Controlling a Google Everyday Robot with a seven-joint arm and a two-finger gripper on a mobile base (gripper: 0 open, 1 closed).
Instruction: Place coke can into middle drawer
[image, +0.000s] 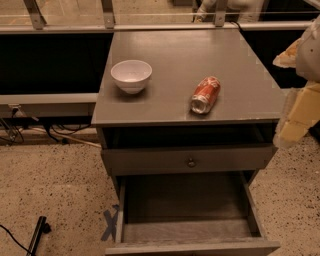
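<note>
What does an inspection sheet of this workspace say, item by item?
Surface: grey cabinet top, flat.
Job's things: coke can lying on its side on the top; middle drawer pulled open below.
Clutter: white bowl, upright, left of the can.
Grippers: gripper at the right edge, beside the cabinet, apart from the can.
Cables: black cables on the floor at left.
Surroundings: speckled floor, tape cross.

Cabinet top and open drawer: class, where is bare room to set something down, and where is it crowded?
The middle drawer has a bare floor, wall to wall. On the cabinet top, the back half behind the white bowl and coke can is free, also the gap between them. Crowded: off the right edge, where the gripper hangs.
</note>
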